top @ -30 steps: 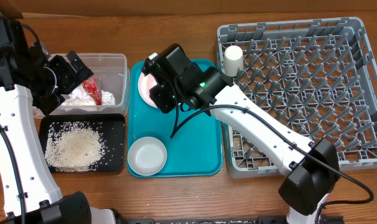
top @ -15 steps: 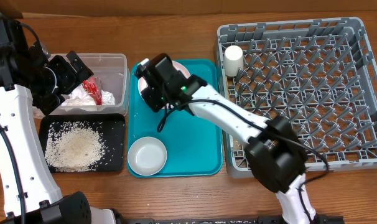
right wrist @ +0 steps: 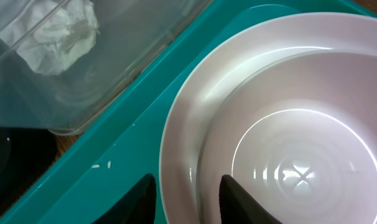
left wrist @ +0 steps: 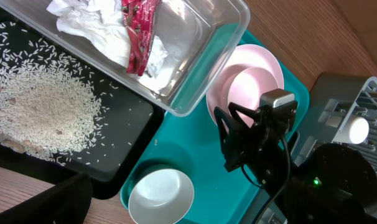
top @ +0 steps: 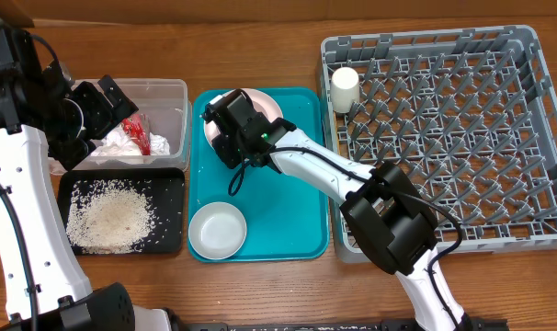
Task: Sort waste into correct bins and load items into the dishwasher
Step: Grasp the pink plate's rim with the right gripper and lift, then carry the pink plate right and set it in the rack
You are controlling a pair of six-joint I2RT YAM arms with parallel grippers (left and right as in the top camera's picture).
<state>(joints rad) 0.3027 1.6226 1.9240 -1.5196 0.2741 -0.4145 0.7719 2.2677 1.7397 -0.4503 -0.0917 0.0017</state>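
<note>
A pale pink plate [top: 271,99] lies at the back of the teal tray with a pink bowl [right wrist: 300,155] in it. My right gripper [right wrist: 187,200] is open and low over the plate's left rim [right wrist: 179,124], one finger outside on the tray, the other over the bowl's wall. A second bowl [top: 217,230] sits at the tray's front. The white cup [top: 344,89] stands in the grey dishwasher rack [top: 426,41]. Napkin [left wrist: 95,31] and red wrapper [left wrist: 139,31] lie in the clear tub [top: 168,85]; rice [top: 108,216] covers the black tray [top: 173,184]. My left gripper [top: 111,108] hovers open over the tub.
The teal tray [top: 288,202] lies between the bins and the rack. My right arm stretches from the table's front edge across the tray's right side. Bare wooden table surrounds everything.
My right gripper has dropped lower and a little left over the plate's rim, and its elbow has swung left to the rack's front corner. The left arm has not moved.
</note>
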